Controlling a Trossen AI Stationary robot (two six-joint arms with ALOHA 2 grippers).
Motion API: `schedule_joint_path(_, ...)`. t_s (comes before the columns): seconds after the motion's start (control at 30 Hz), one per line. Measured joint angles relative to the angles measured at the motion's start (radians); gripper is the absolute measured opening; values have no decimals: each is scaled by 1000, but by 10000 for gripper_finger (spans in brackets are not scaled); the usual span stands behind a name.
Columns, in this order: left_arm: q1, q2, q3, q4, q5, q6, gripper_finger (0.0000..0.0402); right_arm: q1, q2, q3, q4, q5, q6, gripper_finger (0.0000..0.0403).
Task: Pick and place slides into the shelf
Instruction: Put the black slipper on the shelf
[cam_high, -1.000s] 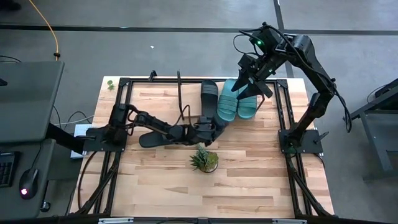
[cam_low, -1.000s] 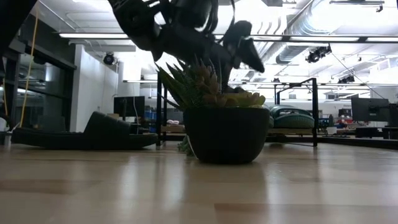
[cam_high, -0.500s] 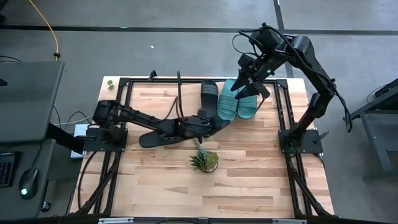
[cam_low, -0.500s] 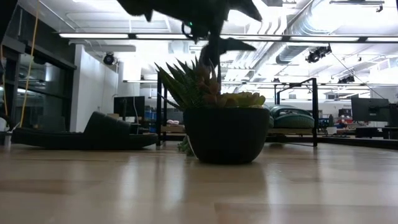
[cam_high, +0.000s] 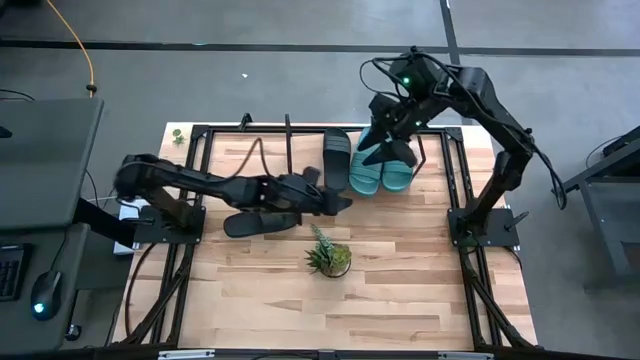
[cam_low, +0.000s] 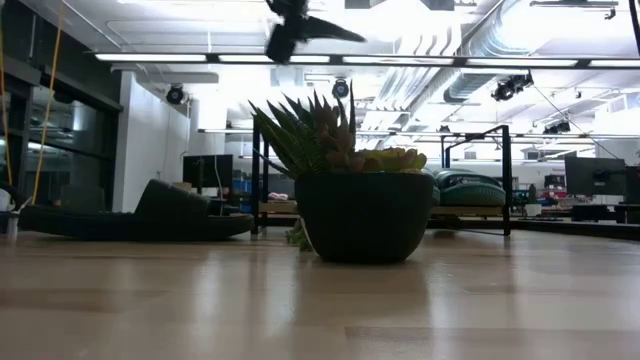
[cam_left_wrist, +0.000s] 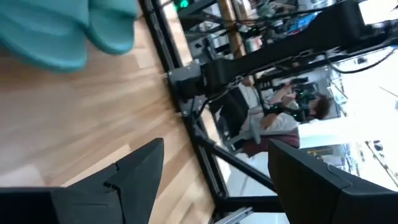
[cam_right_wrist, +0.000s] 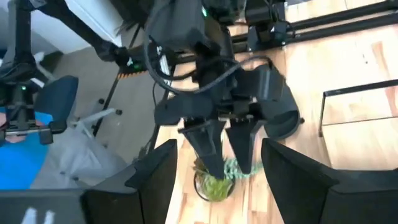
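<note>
My left pincer (cam_high: 338, 200) hangs open and empty above the table, beside the black slide (cam_high: 262, 221) lying flat on the tabletop (cam_high: 400, 290) in front of the shelf (cam_high: 300, 152). To grip it well I judge I should drop over its wide strap, fingers either side. My right pincer (cam_high: 392, 150) waits open above the two teal slides (cam_high: 381, 170) on the shelf, with another black slide (cam_high: 337, 160) beside them.

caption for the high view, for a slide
Left tool open above a black slide on the table; one black and two teal slides on the shelf; right tool above them.
</note>
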Motion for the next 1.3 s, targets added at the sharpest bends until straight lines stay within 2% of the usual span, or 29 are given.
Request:
schedule_joint_path(0.17,0,-109,1,-162,-20,65,266,0,5,0,43,4,49,224)
schedule_joint_path(0.33,-2,-198,0,-363,-41,91,266,5,14,0,43,59,75,224)
schedule_joint_path(0.47,-12,-241,-1,-498,-71,84,266,17,15,0,45,103,82,224)
schedule_joint_path(0.7,-67,-286,2,-640,-124,75,266,24,20,0,59,137,102,224)
schedule_joint_path(0.9,-117,-309,0,-799,-198,5,266,24,32,0,68,155,101,224)
schedule_joint_path(1.3,-227,-310,0,-1150,-280,-186,266,28,89,1,92,148,92,224)
